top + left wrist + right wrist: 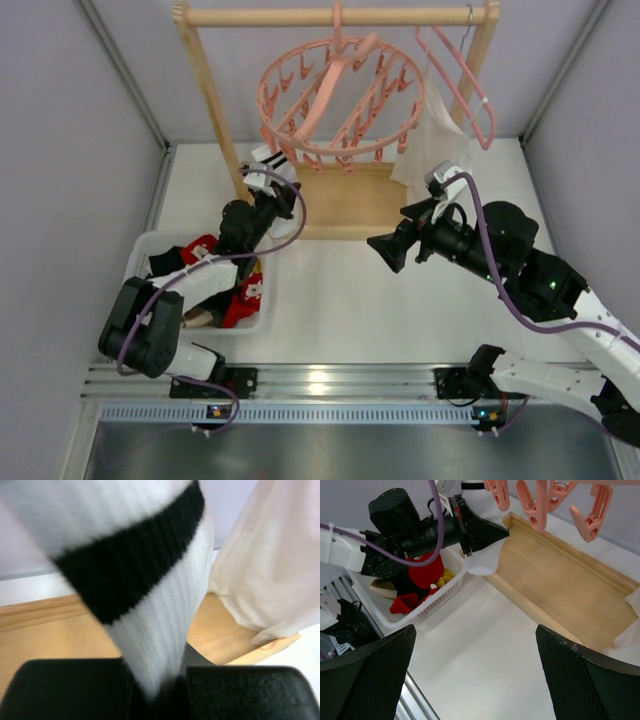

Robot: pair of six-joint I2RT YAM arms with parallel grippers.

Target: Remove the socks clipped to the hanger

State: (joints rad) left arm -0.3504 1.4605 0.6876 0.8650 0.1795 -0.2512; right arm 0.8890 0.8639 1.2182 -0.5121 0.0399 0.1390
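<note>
We see the left gripper (pixel 495 530) pinching a white sock (pixel 165 625) between its black pads, pressed tight on the knit. The sock is soft and ribbed along its length, with a broad black band across the cuff end. In the left wrist view it fills the upper left and centre of the frame and narrows down into the pinch at the bottom edge. In the right wrist view its loose end droops in a rounded fold below the fingertips, at the upper centre of the frame. We cannot tell whether a clip still grips the cuff.

The hanger (pixel 322 95) is a round ring of salmon-pink plastic with flat crossbars. It hangs by its hook from the top bar of a pale wooden rack (pixel 330 16), in the upper centre of the top view. Its clips (pixel 536 507) dangle as smooth paired prongs, and those we can see hold nothing.

More socks (pixel 426 570), red ones among them, lie heaped in a white slotted plastic basket (pixel 442 592) at the left. A creased white cloth bag (pixel 270 565) hangs at the right.

The right gripper (pixel 475 645) is spread wide and holds nothing, above the matte white table (pixel 485 690).
</note>
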